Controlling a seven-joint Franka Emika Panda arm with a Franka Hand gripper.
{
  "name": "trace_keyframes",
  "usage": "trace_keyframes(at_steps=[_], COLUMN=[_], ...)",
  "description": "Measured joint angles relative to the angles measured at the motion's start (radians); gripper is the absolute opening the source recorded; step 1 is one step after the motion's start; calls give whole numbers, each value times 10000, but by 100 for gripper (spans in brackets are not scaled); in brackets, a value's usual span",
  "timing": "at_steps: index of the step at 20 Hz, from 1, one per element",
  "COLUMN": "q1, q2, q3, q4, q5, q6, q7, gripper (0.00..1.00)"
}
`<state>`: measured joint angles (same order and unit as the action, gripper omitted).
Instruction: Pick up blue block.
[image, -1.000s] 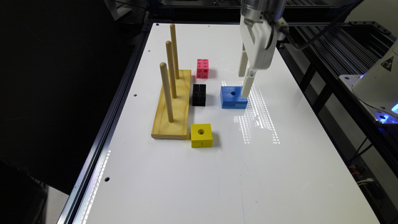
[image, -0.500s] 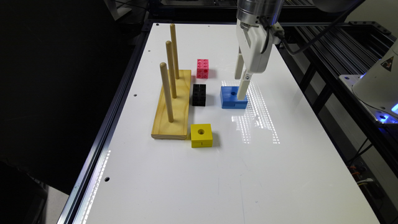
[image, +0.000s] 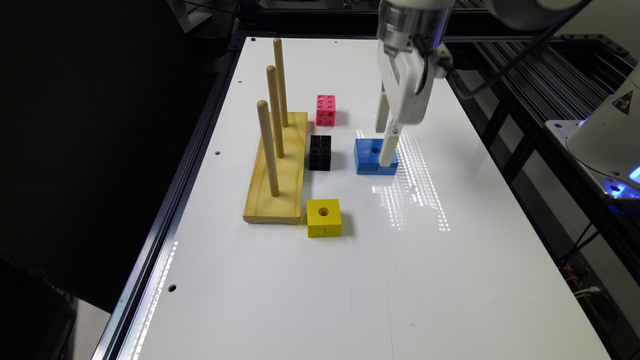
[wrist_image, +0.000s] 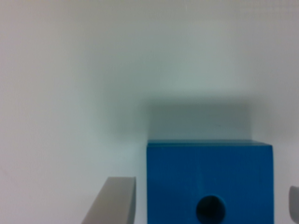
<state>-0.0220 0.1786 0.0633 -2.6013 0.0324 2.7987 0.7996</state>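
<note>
Wrist view puts the blue block (wrist_image: 209, 182) between your two fingers (wrist_image: 114, 200): one grey pad sits just beside one side face with a thin gap, the other only peeks in at the frame edge on the far side, so the gripper (wrist_image: 205, 205) is spread apart and straddling the block, not yet pinching it. Exterior view has the gripper (image: 386, 150) low over the blue block (image: 370, 156), which lies flat on the white table (image: 450, 280), just beside the black block (image: 320, 152) toward that view's right, with the pink block (image: 325, 110) further back and the yellow block (image: 324, 217) nearer the camera by the peg board (image: 277, 175). Judging by looks, the block is rigid, smooth plastic, likely light, not fragile; smooth faces may slip under a weak pinch. Take it across the two flat parallel side faces, centred on the round hole (wrist_image: 210, 209), pads low enough to bear fully. An off-centre hold could let it twist. Whether the fingertips reach the table yet you cannot tell.
</note>
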Motion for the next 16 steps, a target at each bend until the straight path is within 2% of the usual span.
trace_keyframes(at_steps=[3, 7, 16], q1=[-1, 2, 4], q2=[599, 890, 1031], q3=[0, 16, 52], q4=[264, 581, 644], q5=[0, 0, -1], q6=[331, 332, 384], q7=[0, 1, 5], gripper=[100, 100, 100])
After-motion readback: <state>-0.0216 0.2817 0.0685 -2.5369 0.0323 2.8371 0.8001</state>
